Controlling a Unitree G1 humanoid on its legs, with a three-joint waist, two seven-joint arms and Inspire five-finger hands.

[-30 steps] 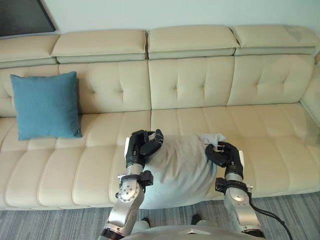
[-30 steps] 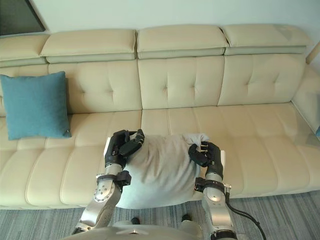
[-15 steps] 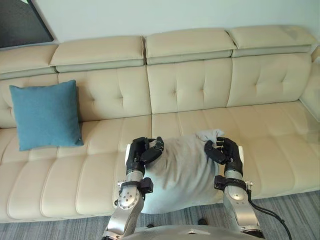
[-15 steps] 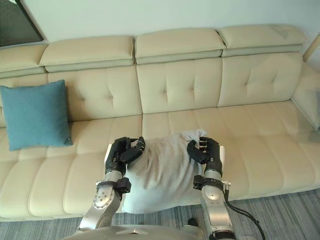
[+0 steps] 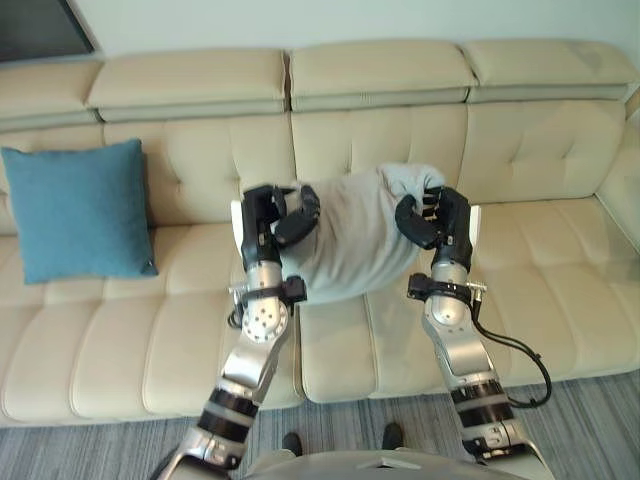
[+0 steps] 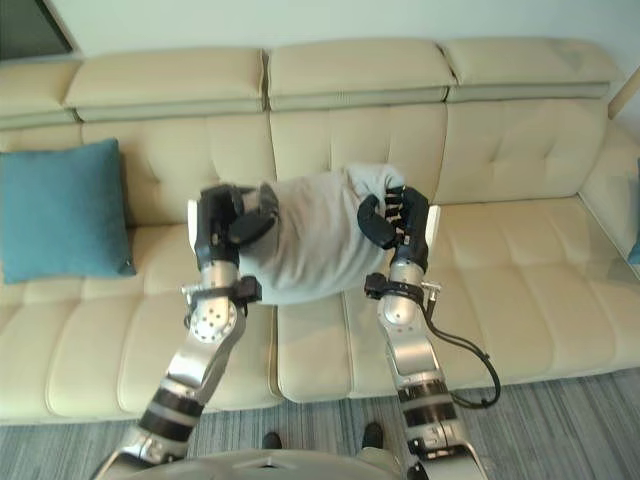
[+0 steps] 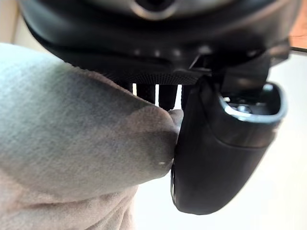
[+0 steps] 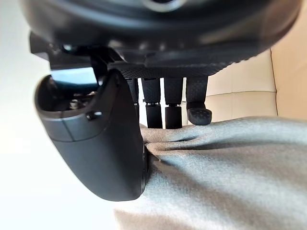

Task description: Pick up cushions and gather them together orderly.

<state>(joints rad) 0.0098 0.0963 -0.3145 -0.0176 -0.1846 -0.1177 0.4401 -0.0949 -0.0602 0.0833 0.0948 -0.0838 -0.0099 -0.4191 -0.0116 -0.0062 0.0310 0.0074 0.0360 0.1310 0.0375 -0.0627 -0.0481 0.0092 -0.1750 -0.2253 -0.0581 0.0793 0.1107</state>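
Our left hand is curled round the left edge of the grey cushion, with thumb and fingers pinching the cloth. Our right hand grips the right edge the same way, and a corner bunches up above its fingers. The cushion is held up between our two hands, in front of the middle backrest of the sofa. It is light grey, soft and slack, creased across its face and sagging along its lower edge. Far to the left, a blue cushion stands propped against the sofa's backrest, well apart from the grey one.
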